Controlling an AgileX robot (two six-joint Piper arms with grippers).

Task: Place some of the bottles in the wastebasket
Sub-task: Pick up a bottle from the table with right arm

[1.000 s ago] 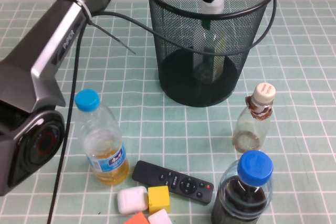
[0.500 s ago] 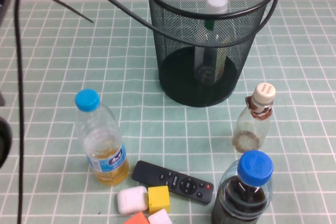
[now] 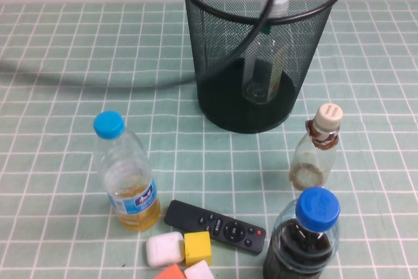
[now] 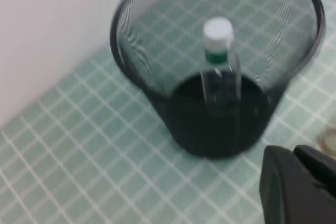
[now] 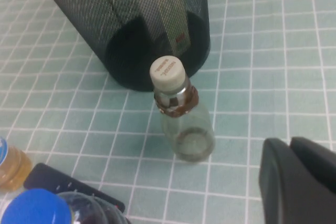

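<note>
The black wire-mesh wastebasket (image 3: 215,50) stands at the back middle. The taller clear bottle with white cap and green neck label (image 3: 264,50) stands upright inside it, free of any gripper. It also shows in the left wrist view (image 4: 219,72), inside the wastebasket (image 4: 142,66). The small rounded bottle with cream cap and brown band (image 3: 317,155) stands on the table in front of the basket, to the right. My left gripper (image 4: 294,151) is shut and empty, above and beside the basket. My right gripper (image 5: 290,143) is shut and empty, near the small bottle (image 5: 181,119). Neither gripper shows in the high view.
A blue-capped bottle of yellow liquid (image 3: 125,174) stands front left. A wide blue-capped bottle of dark liquid (image 3: 304,240) stands front right. A black remote (image 3: 215,225) and small white, yellow and orange blocks (image 3: 186,253) lie between them. A black cable (image 3: 222,63) hangs across the basket.
My left arm has let go of the taller bottle and pulled away out of the high view. The bottle stays upright in the wastebasket. The cable has swung across.
</note>
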